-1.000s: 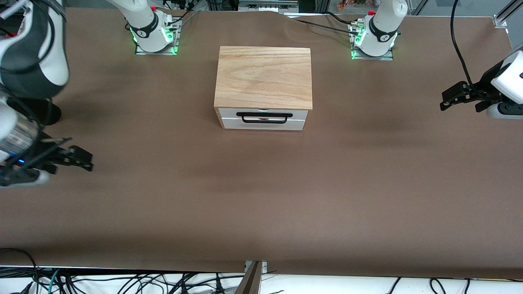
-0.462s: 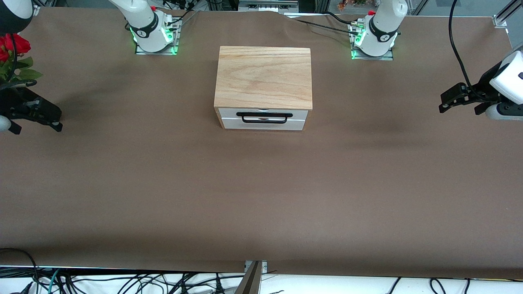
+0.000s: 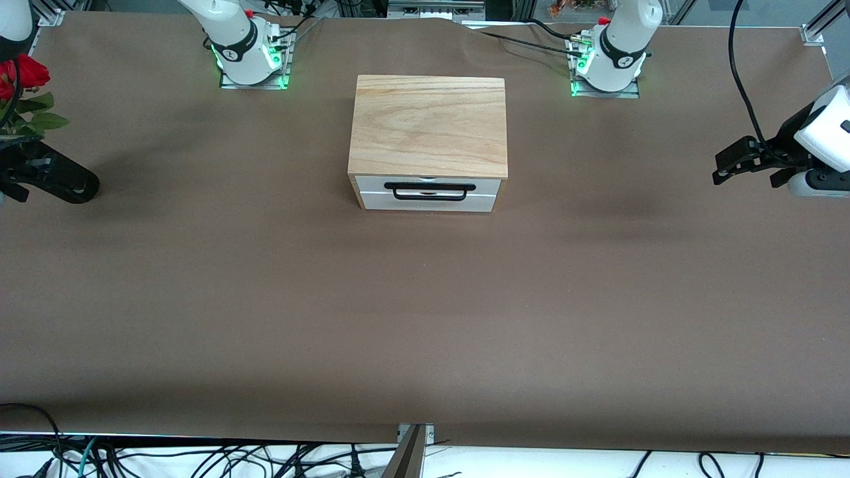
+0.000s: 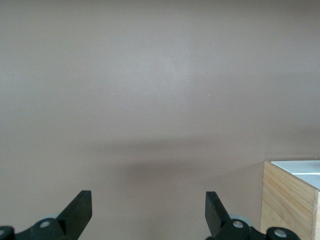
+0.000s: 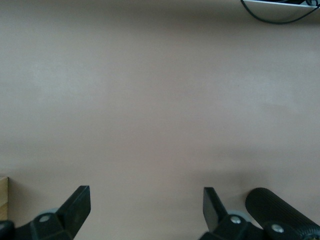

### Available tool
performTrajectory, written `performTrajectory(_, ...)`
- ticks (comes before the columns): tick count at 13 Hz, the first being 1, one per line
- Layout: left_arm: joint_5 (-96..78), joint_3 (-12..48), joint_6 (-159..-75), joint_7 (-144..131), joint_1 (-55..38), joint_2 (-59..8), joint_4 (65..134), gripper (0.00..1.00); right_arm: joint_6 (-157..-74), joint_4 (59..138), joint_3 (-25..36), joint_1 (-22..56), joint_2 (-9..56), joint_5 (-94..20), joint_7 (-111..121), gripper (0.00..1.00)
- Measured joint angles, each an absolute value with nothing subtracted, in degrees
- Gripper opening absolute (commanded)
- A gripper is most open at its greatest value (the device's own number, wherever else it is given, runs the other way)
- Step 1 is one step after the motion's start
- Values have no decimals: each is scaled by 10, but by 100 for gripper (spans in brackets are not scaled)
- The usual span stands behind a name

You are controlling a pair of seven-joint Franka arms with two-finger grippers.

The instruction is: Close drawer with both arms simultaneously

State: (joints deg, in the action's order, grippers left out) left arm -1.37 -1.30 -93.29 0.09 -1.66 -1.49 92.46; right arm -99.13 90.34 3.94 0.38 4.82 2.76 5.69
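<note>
Here, the brown table [image 3: 425, 318] carries a light-oak box [image 3: 428, 126] midway between the two arm bases, close to the edge where those bases stand. The drawer [image 3: 428, 194] sits in the face of the box that looks toward the front camera, its white panel flush with the box's front edges and its black wire handle [image 3: 430, 191] lying across the panel.

Taking the box as the mark, the left arm [image 3: 820, 143] hangs well apart from it, over the left arm's end of the table. The left gripper [image 3: 725, 166] points straight down at the table, and the left wrist view shows its two fingers [image 4: 77, 212] spread wide with only bare table between them; a corner of the box [image 4: 292, 197] shows at the edge of that view.

At the right arm's end, equally far from the box, the right gripper [image 3: 13, 182] is mostly cut off by the picture's edge. In the right wrist view its fingertips [image 5: 75, 205] stand wide apart over bare table, with a black ribbed cylinder [image 5: 280, 210] just beside one of them.

Smallest is a red rose [image 3: 23, 73] with green leaves, above the right gripper in the front view.
</note>
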Motion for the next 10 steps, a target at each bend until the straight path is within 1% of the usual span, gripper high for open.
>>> performTrajectory(10,-14,-14,-933,1,-16,-18,925,100,-987,903,34,4,56,28,57,100)
